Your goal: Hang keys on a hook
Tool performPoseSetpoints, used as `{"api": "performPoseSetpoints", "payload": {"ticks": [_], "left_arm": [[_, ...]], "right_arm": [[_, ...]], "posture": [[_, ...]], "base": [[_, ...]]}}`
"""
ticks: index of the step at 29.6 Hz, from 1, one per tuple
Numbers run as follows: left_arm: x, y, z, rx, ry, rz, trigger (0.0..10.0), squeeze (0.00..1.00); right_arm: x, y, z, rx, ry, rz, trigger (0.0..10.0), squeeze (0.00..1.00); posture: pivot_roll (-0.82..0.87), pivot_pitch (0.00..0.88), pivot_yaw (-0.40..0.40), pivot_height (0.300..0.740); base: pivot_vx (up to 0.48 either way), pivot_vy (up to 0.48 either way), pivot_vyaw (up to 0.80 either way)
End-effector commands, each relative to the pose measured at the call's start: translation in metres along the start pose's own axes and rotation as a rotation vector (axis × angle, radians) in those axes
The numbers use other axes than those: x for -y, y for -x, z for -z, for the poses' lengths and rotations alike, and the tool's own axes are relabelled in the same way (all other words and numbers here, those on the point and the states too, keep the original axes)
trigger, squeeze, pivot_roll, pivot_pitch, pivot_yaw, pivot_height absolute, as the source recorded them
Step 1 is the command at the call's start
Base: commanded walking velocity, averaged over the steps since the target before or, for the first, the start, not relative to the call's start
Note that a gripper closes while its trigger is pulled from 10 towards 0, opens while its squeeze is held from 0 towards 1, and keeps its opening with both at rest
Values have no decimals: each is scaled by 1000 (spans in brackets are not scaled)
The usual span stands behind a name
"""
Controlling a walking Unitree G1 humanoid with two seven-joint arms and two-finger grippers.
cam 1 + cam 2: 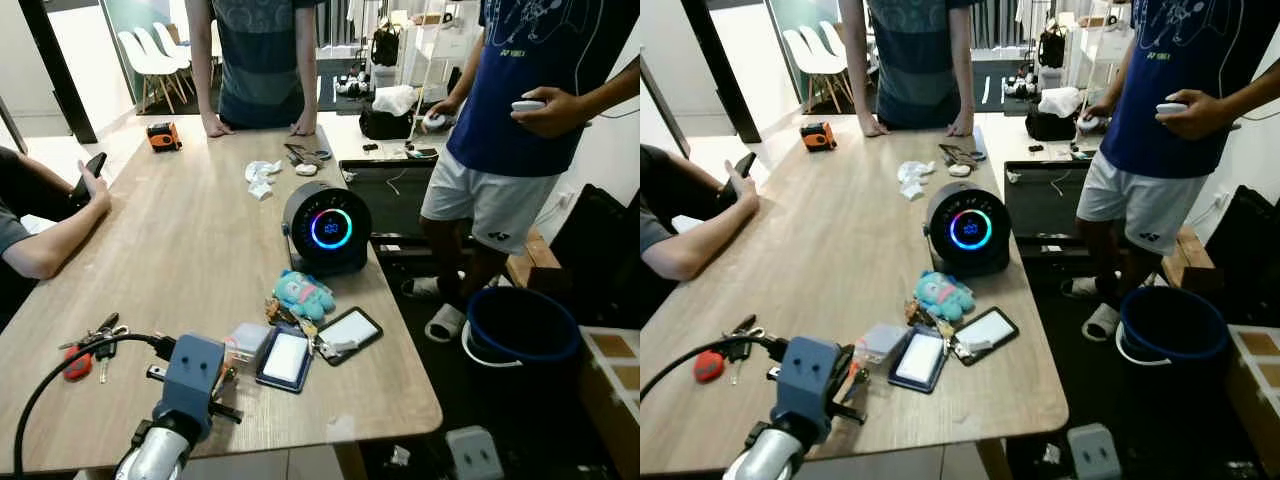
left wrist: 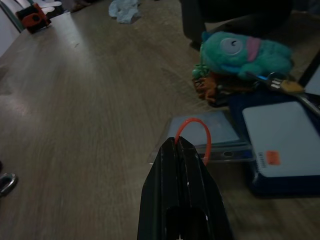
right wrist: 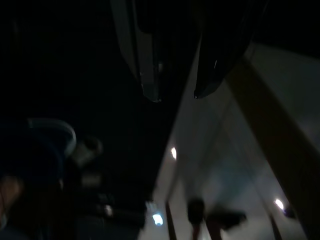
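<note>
A bunch of keys with a red fob [image 1: 88, 352] lies on the wooden table [image 1: 190, 240] near its front left edge. My left gripper [image 2: 179, 143] is low over the table just right of that bunch, beside a clear card holder [image 2: 212, 132]. Its fingers are shut on a thin orange loop [image 2: 196, 125] that runs to the holder. More keys [image 2: 280, 84] lie by a teal plush toy [image 1: 303, 292]. In the dark right wrist view, my right gripper [image 3: 177, 92] hangs idle with its fingers apart.
A black round device with a glowing ring [image 1: 327, 227], a blue case with a white card [image 1: 285, 360] and a black phone [image 1: 348, 335] crowd the table's front right. People stand at the far end and right; a seated person's arm [image 1: 50, 235] rests at the left. A blue bucket [image 1: 522, 325] stands on the floor.
</note>
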State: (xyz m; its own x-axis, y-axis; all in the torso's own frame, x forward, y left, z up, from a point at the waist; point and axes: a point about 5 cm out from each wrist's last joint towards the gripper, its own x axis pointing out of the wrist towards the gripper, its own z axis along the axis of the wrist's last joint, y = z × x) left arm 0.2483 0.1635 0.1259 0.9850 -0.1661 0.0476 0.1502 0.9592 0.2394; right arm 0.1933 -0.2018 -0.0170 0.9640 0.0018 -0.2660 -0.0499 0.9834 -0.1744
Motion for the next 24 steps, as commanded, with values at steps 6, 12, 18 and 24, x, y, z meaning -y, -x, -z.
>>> {"api": "performPoseSetpoints", "payload": {"ticks": [6,12,18,24], "left_arm": [[1,-2,-2,11,-14,15,10000,0],[6,-10,-4,23,-14,50,10000,0],[8,-12,-5,28,-14,61,10000,0],[7,-14,-7,28,-10,64,10000,0]], "right_arm": [[17,23,4,-13,-45,140,10000,0],[59,30,-33,125,15,328,10000,0],[73,25,-66,234,68,350,10000,0],[66,8,-99,331,81,279,10000,0]], "posture": [[8,130,99,740],[-29,132,115,740],[-32,126,117,740],[-17,120,117,740]], "base": [[0,0,0],[0,0,0],[0,0,0],[0,0,0]]}}
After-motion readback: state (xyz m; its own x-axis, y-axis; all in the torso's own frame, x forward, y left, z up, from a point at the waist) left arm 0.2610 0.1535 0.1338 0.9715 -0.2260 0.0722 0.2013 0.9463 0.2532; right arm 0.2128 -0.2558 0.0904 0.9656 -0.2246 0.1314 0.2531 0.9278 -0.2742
